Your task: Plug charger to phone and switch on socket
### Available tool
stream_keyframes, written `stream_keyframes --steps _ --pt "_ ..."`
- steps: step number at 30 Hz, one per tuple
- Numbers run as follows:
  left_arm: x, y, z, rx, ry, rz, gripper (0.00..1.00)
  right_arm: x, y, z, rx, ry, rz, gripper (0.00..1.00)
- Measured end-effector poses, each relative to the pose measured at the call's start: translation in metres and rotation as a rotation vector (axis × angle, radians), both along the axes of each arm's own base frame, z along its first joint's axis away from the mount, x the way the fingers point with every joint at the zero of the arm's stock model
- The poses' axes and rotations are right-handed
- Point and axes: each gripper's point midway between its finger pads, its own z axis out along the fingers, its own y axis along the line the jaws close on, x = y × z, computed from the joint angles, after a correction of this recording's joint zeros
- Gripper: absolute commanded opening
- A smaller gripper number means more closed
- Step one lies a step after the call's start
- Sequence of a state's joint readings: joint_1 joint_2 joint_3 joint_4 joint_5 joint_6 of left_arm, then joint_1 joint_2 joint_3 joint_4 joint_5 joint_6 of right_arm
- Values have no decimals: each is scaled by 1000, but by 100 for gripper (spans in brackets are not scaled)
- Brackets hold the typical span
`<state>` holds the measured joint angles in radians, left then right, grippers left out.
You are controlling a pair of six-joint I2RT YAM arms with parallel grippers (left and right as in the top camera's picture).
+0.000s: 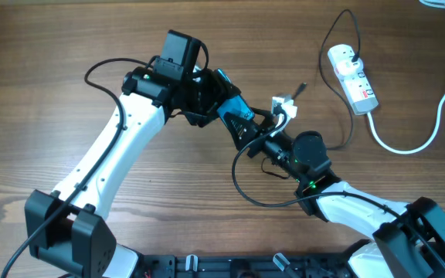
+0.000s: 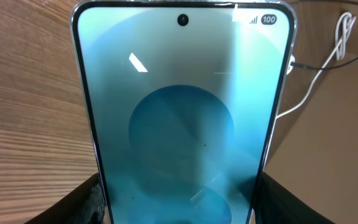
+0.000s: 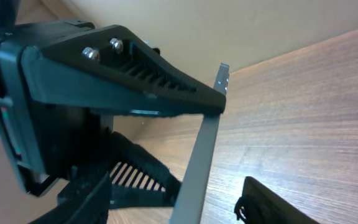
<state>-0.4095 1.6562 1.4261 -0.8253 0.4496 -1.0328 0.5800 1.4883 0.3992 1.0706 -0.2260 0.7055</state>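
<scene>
The phone [image 1: 235, 110], its screen teal-blue, is held off the table with my left gripper [image 1: 211, 99] shut on its long edges. In the left wrist view the phone [image 2: 182, 106] fills the picture, with black fingers [image 2: 89, 202] pressed on both sides. My right gripper [image 1: 258, 140] is at the phone's lower end. In the right wrist view the phone [image 3: 199, 168] shows edge-on, and my right gripper [image 3: 179, 205] stands open with a gap on either side of it. The white socket [image 1: 354, 77] lies at the far right. The charger's thin black cable [image 1: 351, 123] runs from it; the connector tip is in sight.
A small white piece [image 1: 283, 103] with a black stub lies just right of the phone. The socket's thick white cord [image 1: 439, 116] curves along the right edge. A black cable loop [image 1: 242, 185] lies beside my right arm. The wooden table [image 1: 45, 116] shows bare wood at left.
</scene>
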Motion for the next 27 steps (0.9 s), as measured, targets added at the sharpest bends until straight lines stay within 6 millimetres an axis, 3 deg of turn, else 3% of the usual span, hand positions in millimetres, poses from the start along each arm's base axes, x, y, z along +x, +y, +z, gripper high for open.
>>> stream_keyframes --steps 9,27 --pt "-12 -21 1 -6 0 -45 43 2 -2 0 -1 -3 -15 49" --pt "-15 -19 4 3 -3 -40 44 8 -8 -4 14 33 -57 6"
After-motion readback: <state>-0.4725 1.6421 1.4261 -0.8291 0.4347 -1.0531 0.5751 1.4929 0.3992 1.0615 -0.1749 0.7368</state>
